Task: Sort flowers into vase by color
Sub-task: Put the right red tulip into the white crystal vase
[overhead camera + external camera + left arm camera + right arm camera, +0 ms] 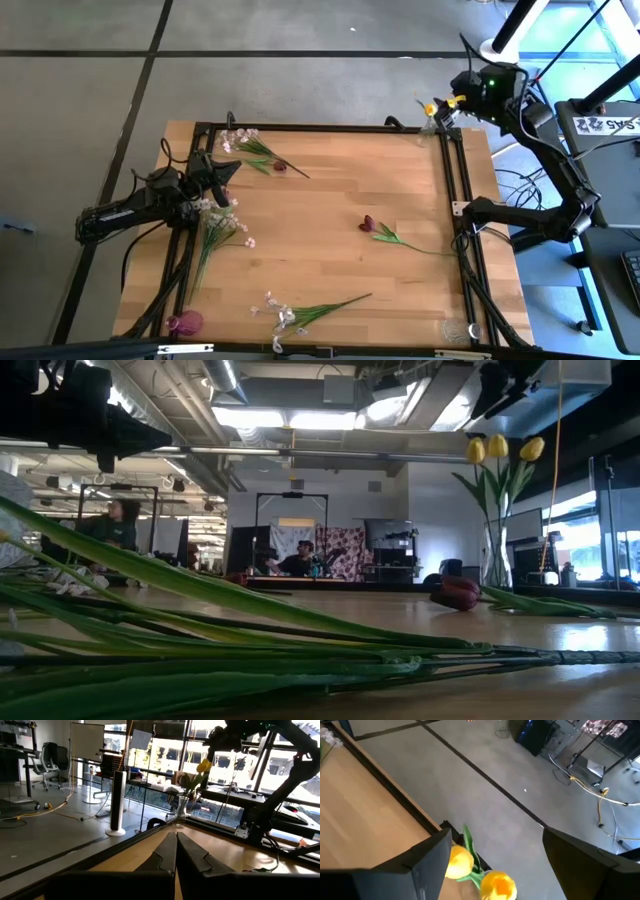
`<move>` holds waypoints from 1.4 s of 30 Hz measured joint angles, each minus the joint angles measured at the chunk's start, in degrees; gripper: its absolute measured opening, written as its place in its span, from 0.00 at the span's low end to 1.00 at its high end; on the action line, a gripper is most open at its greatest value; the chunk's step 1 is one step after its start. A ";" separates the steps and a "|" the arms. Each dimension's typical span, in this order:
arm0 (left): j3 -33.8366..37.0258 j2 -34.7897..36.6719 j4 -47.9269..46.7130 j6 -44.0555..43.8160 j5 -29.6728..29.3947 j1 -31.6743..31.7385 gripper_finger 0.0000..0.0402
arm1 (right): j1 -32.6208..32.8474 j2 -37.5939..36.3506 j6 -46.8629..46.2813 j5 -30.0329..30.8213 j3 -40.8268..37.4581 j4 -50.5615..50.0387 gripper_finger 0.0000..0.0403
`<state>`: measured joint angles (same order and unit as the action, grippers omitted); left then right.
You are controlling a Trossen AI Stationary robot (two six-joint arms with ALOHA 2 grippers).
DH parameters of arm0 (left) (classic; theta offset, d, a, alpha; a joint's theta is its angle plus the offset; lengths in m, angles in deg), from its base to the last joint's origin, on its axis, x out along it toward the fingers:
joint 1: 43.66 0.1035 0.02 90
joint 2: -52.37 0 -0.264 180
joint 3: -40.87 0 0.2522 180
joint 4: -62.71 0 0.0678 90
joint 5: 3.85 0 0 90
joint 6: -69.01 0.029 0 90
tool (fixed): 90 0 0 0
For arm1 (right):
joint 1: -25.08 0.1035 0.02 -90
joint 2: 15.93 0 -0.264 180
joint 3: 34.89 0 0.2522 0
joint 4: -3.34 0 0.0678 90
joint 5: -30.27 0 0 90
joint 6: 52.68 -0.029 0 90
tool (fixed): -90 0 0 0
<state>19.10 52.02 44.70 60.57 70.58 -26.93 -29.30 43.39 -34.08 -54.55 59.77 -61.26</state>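
Observation:
Three yellow tulips (432,106) stand in a clear vase (497,565) at the table's far right corner; two of their heads (480,872) show in the right wrist view. My right gripper (495,852) hangs open just above them, one finger on either side, touching nothing. My left gripper (176,851) is shut and hovers at the table's left side (215,178), above a white-pink spray (218,225). A dark red tulip (368,224) lies mid-table. Another spray with a red tulip (262,152) lies by the far edge. A third spray (290,314) lies near the near edge.
A small pink vase (185,323) sits at the near left corner, and a clear vase (455,330) at the near right corner. A black frame (450,180) runs along the table's edges. Bare wood lies between the flowers mid-table. People sit far behind the table.

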 joint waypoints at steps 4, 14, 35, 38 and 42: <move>0.00 0.00 0.00 0.00 0.01 0.01 0.00 | 0.00 -0.91 2.93 -0.32 0.00 1.07 0.77; 0.00 0.00 0.00 0.00 0.02 0.02 0.00 | 0.03 -4.46 11.51 -14.88 0.00 5.34 0.77; 0.00 0.01 9.53 -18.18 -1.26 0.02 0.00 | 56.47 6.11 -13.46 -4.04 -7.37 -14.09 0.77; 0.00 0.00 9.56 -17.87 1.88 0.02 0.00 | 61.43 10.86 -18.25 -2.14 -11.52 -11.46 0.77; 0.00 -0.01 9.51 -16.46 1.66 0.00 0.00 | 64.38 17.38 -27.12 -1.80 -16.96 -7.03 0.77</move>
<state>19.10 52.01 54.21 44.11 72.24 -26.93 35.08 60.76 -61.20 -56.35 42.81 -68.29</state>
